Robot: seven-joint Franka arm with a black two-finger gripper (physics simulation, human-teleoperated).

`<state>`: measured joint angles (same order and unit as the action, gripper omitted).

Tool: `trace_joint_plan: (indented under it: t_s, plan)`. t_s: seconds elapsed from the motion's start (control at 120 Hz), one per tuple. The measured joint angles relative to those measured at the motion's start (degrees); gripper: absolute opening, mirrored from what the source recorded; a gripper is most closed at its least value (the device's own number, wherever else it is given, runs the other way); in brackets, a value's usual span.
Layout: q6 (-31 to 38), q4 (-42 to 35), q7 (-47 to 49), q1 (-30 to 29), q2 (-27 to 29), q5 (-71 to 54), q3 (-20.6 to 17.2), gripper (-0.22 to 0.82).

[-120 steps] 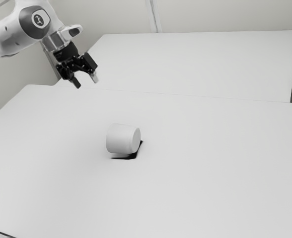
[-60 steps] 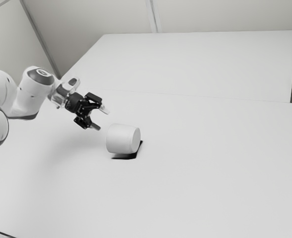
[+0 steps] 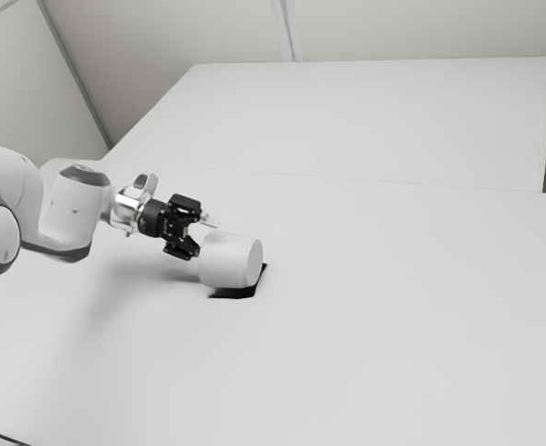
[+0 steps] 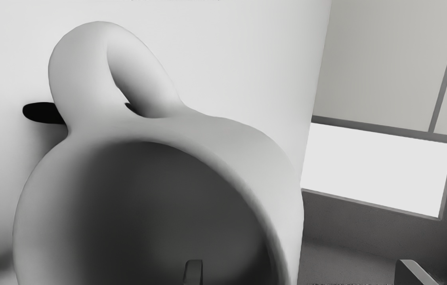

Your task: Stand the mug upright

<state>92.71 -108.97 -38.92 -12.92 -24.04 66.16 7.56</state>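
The white mug (image 3: pixel 230 261) lies on its side on the table, its base facing the exterior view's right and its mouth toward my hand. My gripper (image 3: pixel 207 238) is right by the mouth end, at the exterior view's left of the mug. In the wrist view the dark mouth of the mug (image 4: pixel 255 158) faces the camera, and its handle (image 4: pixel 77 71) sticks out from the wall. The gripper (image 4: pixel 299 269) is open there, with one fingertip over the mouth and the other outside the mug, beyond its wall. Whether a finger touches the mug cannot be told.
The white table (image 3: pixel 394 325) extends around the mug, with a dark shadow under it. Behind stands another white surface (image 3: pixel 375 121), with grey walls beyond. A dark cable (image 3: pixel 2 435) lies at the exterior view's lower left corner.
My hand has come down and toward the exterior view's right, from high above the table to the mug's mouth end. The mug has stayed where it was.
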Motion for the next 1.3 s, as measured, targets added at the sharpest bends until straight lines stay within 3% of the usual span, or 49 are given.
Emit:
trace_joint_plan:
  t_s: [0.158,0.358,0.533,0.7,1.033,1.3]
  plan:
    - [-0.31,-0.03,-3.23,0.0,-0.17,1.35,0.0,0.09]
    - [-0.47,0.08,-6.24,0.0,-0.05,2.08,-0.03,-0.1]
    - [-0.4,0.38,-7.97,0.01,1.21,2.15,-0.8,-0.16]
    - [0.95,1.5,-7.14,0.07,7.08,-3.53,-2.1,-0.18]
    - [8.93,4.27,1.33,0.19,13.67,-40.65,-9.39,-0.18]
    - [17.64,0.1,8.95,1.57,16.76,-61.09,-12.5,-0.18]
